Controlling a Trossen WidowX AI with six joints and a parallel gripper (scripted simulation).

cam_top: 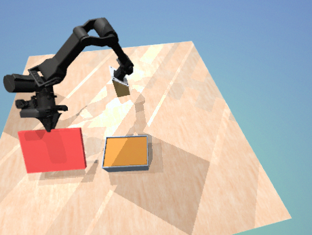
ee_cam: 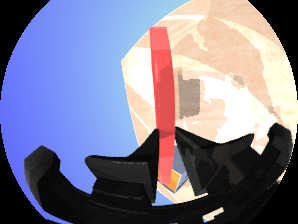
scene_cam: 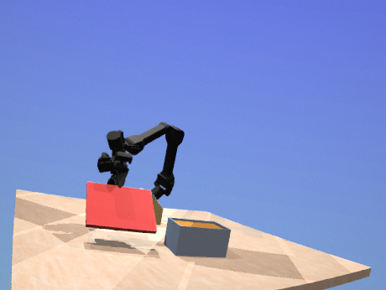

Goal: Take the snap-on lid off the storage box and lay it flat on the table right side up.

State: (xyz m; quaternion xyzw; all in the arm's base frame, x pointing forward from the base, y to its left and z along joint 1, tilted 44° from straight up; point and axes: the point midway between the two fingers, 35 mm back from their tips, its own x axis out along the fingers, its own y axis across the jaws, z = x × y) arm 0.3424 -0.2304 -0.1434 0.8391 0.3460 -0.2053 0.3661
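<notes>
The red lid (cam_top: 71, 149) (scene_cam: 122, 209) (ee_cam: 162, 75) is off the box, in the air to its left in the top and exterior views. My gripper (cam_top: 49, 130) (scene_cam: 119, 185) (ee_cam: 165, 131) is shut on one edge of the lid. The lid hangs tilted from the fingertips, its broad red face toward the top and exterior views. Its lower edge is above the table, with a shadow below it. The wrist view shows the lid edge-on; its underside is hidden. The blue-grey storage box (cam_top: 127, 168) (scene_cam: 201, 243) stands upright and open on the table, orange inside.
The wooden table (cam_top: 230, 170) (scene_cam: 260, 256) lies under the box and the raised lid. The arm's base mount, an olive-brown block (cam_top: 122, 89) (scene_cam: 158, 211), is behind the box. The arm reaches from there to the left. Shadows cross the table.
</notes>
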